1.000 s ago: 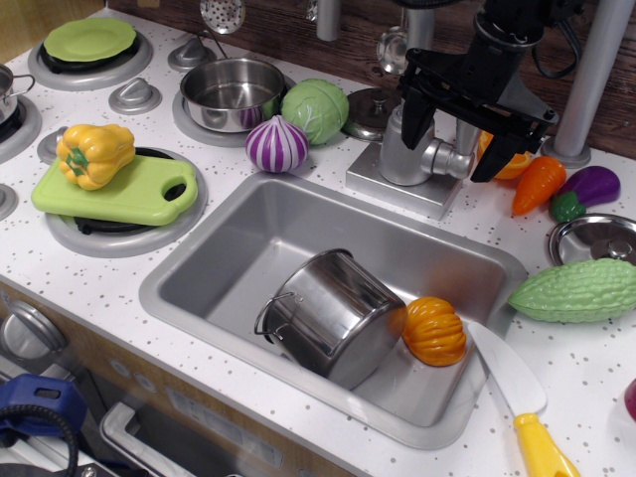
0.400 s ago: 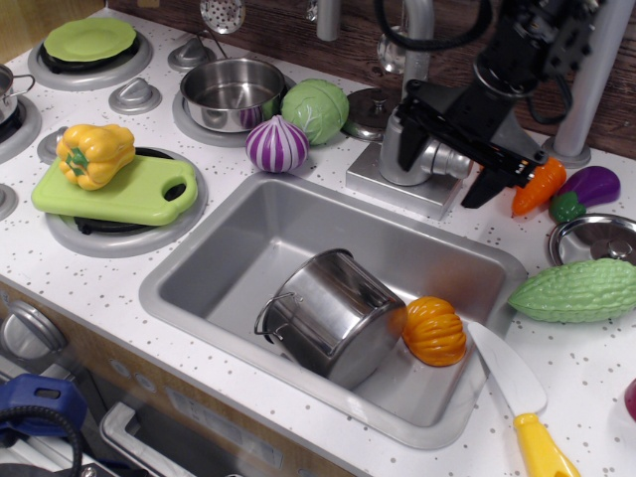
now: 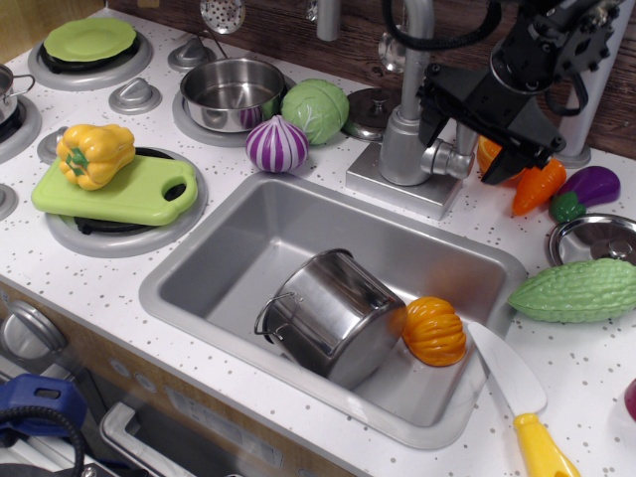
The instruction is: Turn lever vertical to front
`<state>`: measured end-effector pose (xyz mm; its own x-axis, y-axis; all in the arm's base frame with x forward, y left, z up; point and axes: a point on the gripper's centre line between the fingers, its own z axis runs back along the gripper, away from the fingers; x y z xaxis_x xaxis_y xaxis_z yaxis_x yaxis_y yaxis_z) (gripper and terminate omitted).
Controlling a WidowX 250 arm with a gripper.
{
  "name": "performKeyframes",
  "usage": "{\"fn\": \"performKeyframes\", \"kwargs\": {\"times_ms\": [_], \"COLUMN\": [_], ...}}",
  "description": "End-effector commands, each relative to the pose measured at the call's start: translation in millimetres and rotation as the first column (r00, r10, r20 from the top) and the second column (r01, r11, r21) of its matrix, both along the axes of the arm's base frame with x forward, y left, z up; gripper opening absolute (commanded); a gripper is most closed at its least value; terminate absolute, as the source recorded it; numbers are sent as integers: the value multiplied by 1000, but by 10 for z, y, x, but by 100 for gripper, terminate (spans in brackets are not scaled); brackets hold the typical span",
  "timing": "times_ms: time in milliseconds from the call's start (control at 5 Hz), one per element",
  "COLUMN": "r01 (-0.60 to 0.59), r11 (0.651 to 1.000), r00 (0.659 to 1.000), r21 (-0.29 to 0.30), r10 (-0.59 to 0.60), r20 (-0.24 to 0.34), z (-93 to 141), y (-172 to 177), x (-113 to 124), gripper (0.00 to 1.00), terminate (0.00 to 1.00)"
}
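The faucet [image 3: 402,139] stands behind the sink [image 3: 229,234], with a stubby side barrel [image 3: 449,159] on its right. The lever [image 3: 465,139] shows as a short silver piece rising from that barrel, partly hidden by the gripper. My black gripper [image 3: 469,147] hangs over the barrel from the upper right. Its fingers are spread, the left fingertip [image 3: 433,124] by the faucet body and the other to the right of the barrel. The lever is between them; I cannot tell whether either finger touches it.
The tall spout pipe [image 3: 417,40] rises just left of the gripper. A carrot [image 3: 540,184], an eggplant [image 3: 591,186] and an orange piece lie right of the faucet. A pot [image 3: 333,313] and orange pumpkin [image 3: 434,331] lie in the sink. A grey post [image 3: 596,70] stands behind.
The gripper dipped down and forward over the side barrel, then rose and shifted right. It now stands more tilted over the barrel.
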<state>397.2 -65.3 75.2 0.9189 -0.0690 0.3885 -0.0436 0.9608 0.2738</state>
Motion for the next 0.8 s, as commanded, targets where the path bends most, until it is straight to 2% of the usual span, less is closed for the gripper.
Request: {"fn": "performKeyframes", "kwargs": {"times_ms": [0, 400, 600], "r01": [-8, 17, 10], "r11": [999, 998, 998], "r00": [994, 992, 993], "r21": [-45, -52, -57], "r10": [12, -10, -4], "r20": [107, 127, 118], "z": [411, 404, 398], "y": [24, 66, 61], "x": [165, 320, 362], "gripper": [100, 100, 0], "terminate": [0, 0, 0]}}
